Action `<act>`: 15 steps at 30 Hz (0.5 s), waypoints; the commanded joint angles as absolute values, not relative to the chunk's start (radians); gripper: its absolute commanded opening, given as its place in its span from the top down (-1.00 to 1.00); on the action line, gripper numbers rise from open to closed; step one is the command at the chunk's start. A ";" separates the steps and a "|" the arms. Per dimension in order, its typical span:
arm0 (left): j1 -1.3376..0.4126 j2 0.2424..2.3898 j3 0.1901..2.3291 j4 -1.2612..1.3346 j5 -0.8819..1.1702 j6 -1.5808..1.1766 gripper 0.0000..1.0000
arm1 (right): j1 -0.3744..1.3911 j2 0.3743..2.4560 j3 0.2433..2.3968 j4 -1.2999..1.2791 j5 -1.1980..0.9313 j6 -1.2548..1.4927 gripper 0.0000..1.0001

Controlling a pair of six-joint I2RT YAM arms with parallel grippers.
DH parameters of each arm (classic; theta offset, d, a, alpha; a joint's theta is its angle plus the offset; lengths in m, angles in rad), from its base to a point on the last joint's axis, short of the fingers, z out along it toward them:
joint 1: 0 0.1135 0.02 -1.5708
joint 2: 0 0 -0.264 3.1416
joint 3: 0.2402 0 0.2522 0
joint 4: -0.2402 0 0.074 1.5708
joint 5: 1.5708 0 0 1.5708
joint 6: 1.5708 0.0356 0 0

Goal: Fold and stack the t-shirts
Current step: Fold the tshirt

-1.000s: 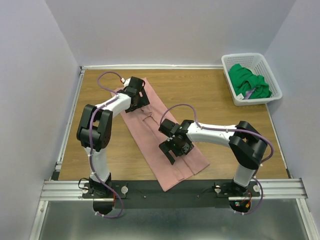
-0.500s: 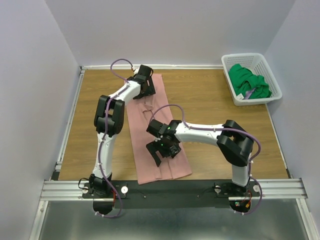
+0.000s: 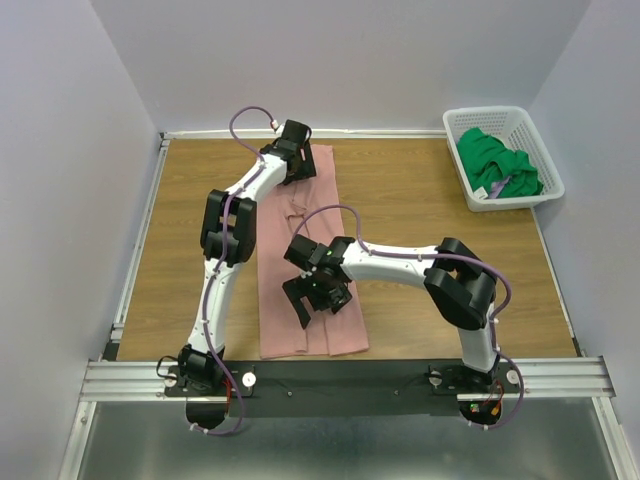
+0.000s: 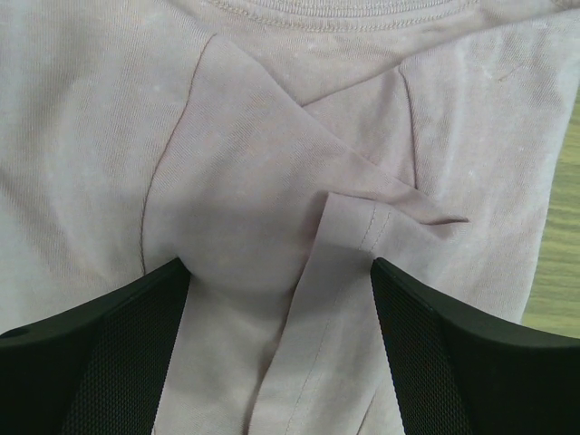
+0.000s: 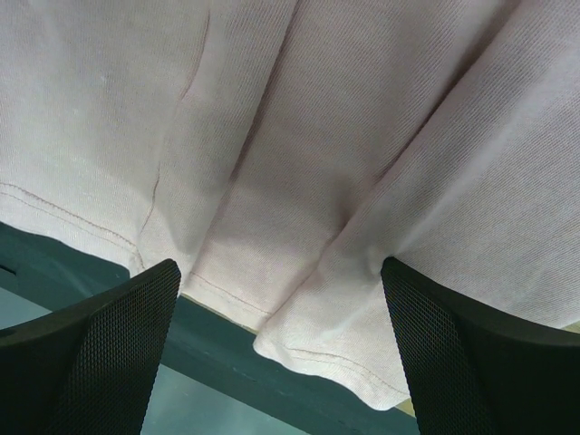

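Two tees noted.

Top view: pink t-shirt (image 3: 320,190) lies on the counter (image 3: 420,200) as a long narrow strip folded lengthwise. It runs 12 to 6 o'clock, just left of centre. Left hand (image 3: 292,165) is over its 12 o'clock end, right hand (image 3: 318,305) over the lower half. Green t-shirt (image 3: 497,165) sits bunched in the white basket (image 3: 485,110) at the 2 o'clock corner.

Left wrist: hand released, fingers (image 4: 109,353) spread wide over pink cloth, gripping nothing. Collar seam (image 4: 335,20) at 12 o'clock, sleeve (image 4: 353,245) folded inward.

Right wrist: hand released likewise, fingers (image 5: 100,353) spread above the hem (image 5: 227,294), which reaches the counter's 6 o'clock edge.
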State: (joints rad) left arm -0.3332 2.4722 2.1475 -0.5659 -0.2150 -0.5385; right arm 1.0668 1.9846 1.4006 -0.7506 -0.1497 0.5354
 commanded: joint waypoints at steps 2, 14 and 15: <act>-0.321 2.401 2.106 -0.508 -0.199 -0.557 -0.79 | 1.075 2.014 1.379 -0.681 -0.107 0.551 -1.00; -0.318 2.207 1.856 -0.404 -0.276 -0.532 -0.82 | 1.077 2.028 1.434 -0.699 -0.020 0.612 -1.00; -0.318 2.206 1.830 -0.397 -0.275 -0.528 -0.82 | 1.077 2.029 1.433 -0.699 -0.011 0.615 -1.00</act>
